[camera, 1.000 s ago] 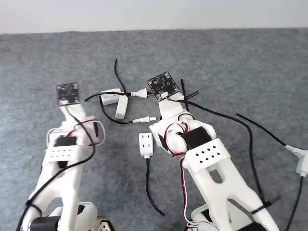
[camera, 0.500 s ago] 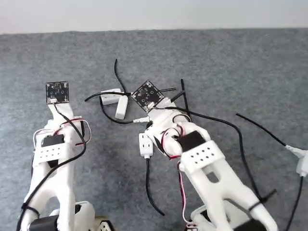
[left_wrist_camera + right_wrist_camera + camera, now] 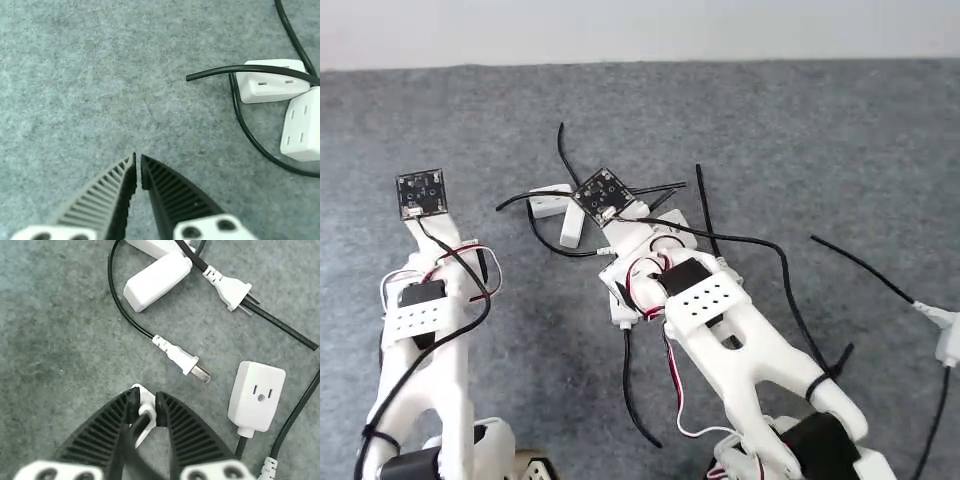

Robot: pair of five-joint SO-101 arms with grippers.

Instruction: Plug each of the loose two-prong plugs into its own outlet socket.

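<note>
My right gripper (image 3: 145, 401) is shut on a white plug (image 3: 143, 412) whose black cord runs back between the fingers. It hangs over the grey carpet, a short way from a loose two-prong plug (image 3: 183, 360) and a white outlet socket (image 3: 256, 396). Another loose plug (image 3: 231, 290) and a socket block (image 3: 157, 279) lie farther out. My left gripper (image 3: 138, 165) is shut and empty above bare carpet, well apart from two white sockets (image 3: 272, 86) (image 3: 302, 124). In the high view these two sockets (image 3: 552, 200) (image 3: 572, 224) lie between the arms.
Black cords (image 3: 760, 245) loop over and around the right arm (image 3: 705, 295). Another white plug (image 3: 950, 338) lies at the far right edge. The left arm (image 3: 420, 315) stands over open carpet on the left. A pale wall runs along the back.
The right arm has swung left, toward the two sockets and over the lone outlet. The left arm has also shifted left, away from the sockets.
</note>
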